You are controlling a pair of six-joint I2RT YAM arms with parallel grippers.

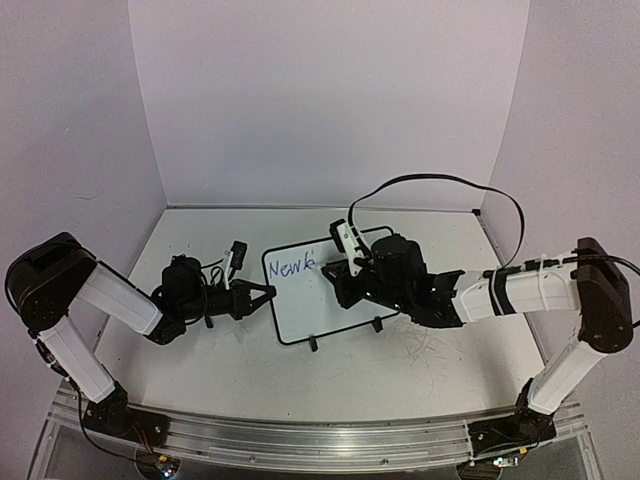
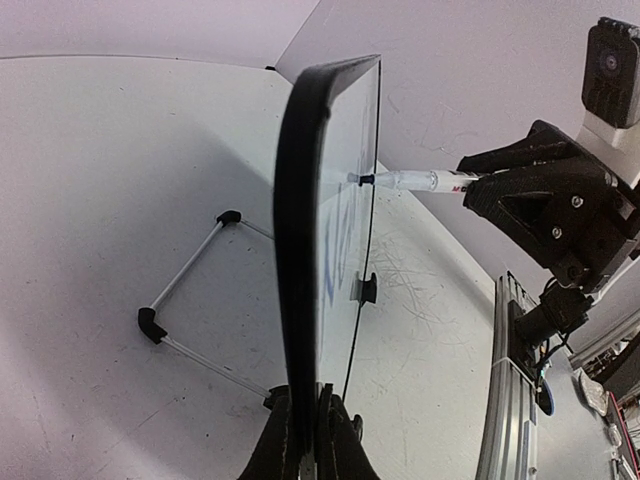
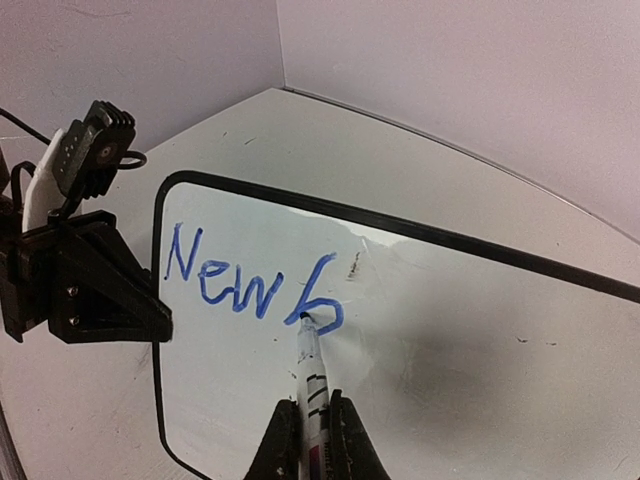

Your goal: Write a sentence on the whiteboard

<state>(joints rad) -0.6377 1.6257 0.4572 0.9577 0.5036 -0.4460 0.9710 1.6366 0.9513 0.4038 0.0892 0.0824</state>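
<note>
Whiteboard (image 1: pixel 318 308) stands propped at a tilt on its wire stand (image 2: pixel 190 275) near the middle of the table (image 1: pixel 200 380), between the two arms. It looks light and stiff: a thin panel in a black rounded frame, with a glossy face that would likely be slippery under fingers. A push from the pen could slide or tip it, so the frame edge seems the place to hold it.

That is where the left gripper (image 2: pixel 308 440) has it, jaws pinched narrow on the left edge of the frame. The sentence (image 3: pixel 250 280) on the face is in blue and reads "New", followed by a "b". The tip of the marker (image 3: pixel 312 385) touches the board at the foot of that last letter. The right gripper (image 3: pixel 312 445) is clamped on the marker's barrel.

The barrel carries dark bands and a small red mark, possibly a brand, too small to read. Two small black feet (image 1: pixel 377 323) show along the board's near edge.
</note>
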